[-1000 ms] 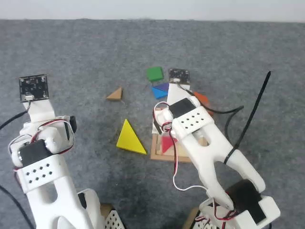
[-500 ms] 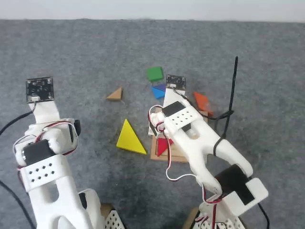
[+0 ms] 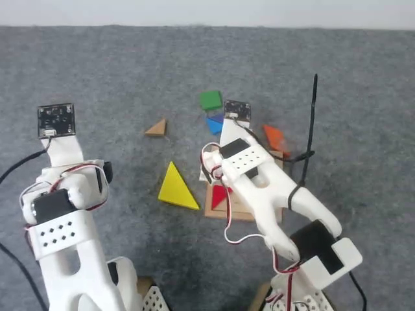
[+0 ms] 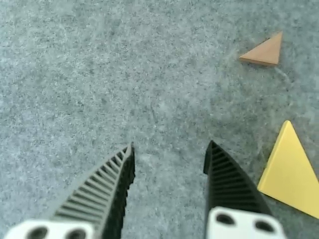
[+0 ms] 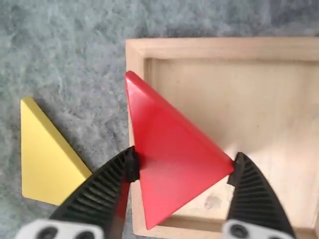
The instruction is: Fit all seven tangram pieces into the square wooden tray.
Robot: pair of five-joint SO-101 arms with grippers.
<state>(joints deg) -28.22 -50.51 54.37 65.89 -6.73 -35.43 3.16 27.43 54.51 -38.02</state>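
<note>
Red triangle at tray edge

Clamped between jaws of right gripper, lying across the tray rim, partly over its floor. Just beside the tray, flat on grey mat: yellow triangle. Left gripper with jaws spread apart, holding nothing, above the mat; brown triangle farther off.

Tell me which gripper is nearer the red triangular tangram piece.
Right. The right gripper holds the red triangular tangram piece over the edge of the square wooden tray; the left gripper sits over grey carpet beyond the yellow triangle.
</note>
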